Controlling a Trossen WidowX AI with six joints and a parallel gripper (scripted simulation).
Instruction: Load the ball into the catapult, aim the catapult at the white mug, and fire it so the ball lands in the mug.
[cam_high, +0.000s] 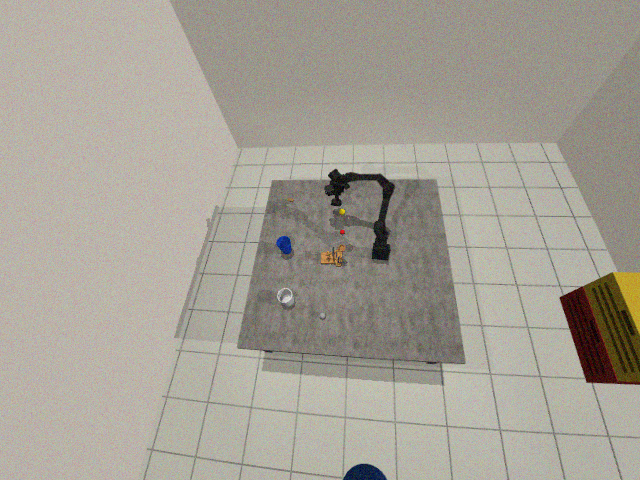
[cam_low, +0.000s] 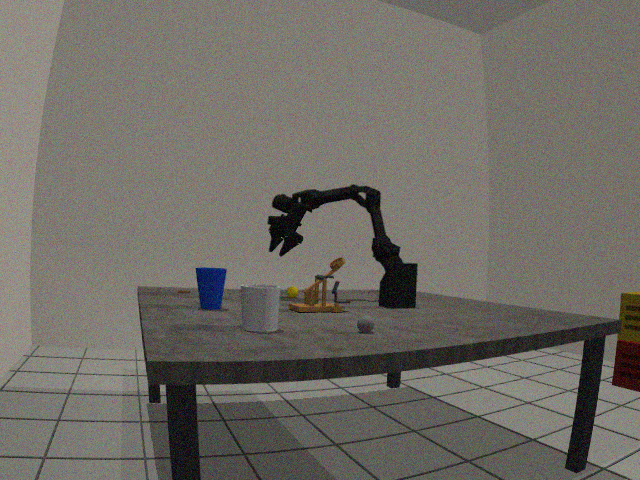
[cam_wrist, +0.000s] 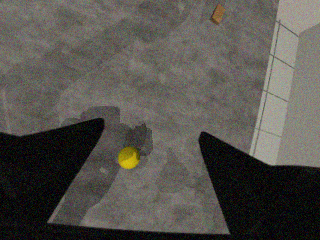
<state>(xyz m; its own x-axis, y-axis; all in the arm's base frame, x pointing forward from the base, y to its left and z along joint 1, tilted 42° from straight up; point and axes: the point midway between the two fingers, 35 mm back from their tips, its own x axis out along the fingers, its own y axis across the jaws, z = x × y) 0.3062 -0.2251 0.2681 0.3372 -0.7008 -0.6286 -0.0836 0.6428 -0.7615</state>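
Note:
My gripper is open and empty, high above the far part of the table. Below it a yellow ball rests on the table, seen between the fingers, nearer the left one, in the wrist view. A small red ball lies between the yellow ball and the catapult. A grey ball lies near the front. The wooden catapult stands mid-table, its spoon raised at the right in the exterior view. The white mug stands upright at the front left.
A blue cup stands on the left side of the table. A small orange-brown block lies at the far left. The arm's base stands right of the catapult.

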